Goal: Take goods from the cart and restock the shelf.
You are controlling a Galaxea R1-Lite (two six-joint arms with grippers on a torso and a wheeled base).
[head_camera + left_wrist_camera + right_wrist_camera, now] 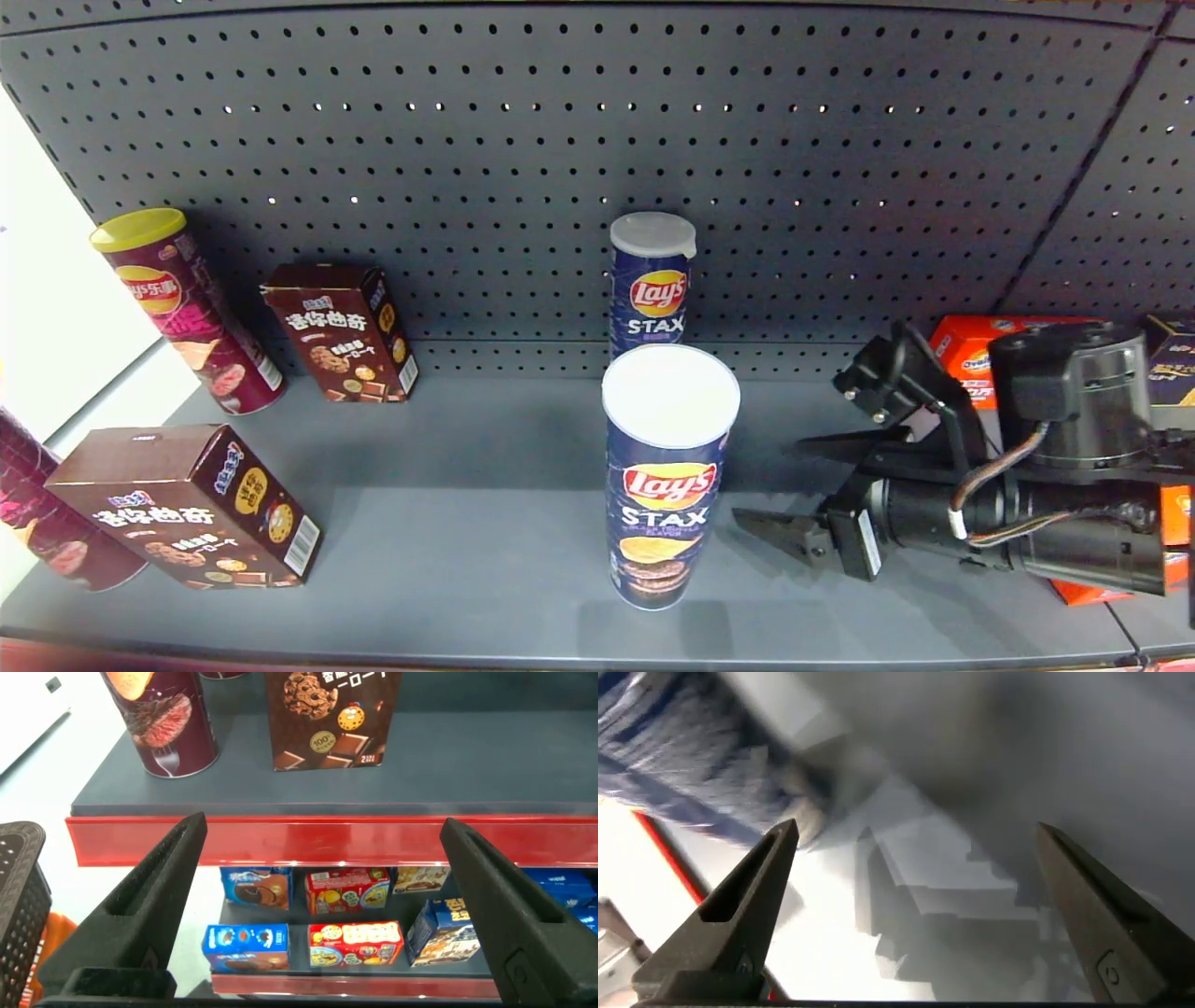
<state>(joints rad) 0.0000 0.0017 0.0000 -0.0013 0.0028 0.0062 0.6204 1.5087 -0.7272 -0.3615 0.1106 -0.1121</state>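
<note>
In the head view, the front blue chip can (665,485) is standing upright near the front of the shelf (448,551), directly before a second blue can (651,280). Both are lidded, so their contents are hidden. Your right gripper (767,481) is hovering just beside the front can, jaws spread and holding nothing, so I am judging this placement done. In the left wrist view, your left gripper (322,826) is hanging open and empty before the red shelf edge. A black basket (19,905) is sitting at the side, its contents hidden, so I cannot tell what stock remains. In the right wrist view, the jaws are gaping wide beside a blurred blue shape, probably that can.
</note>
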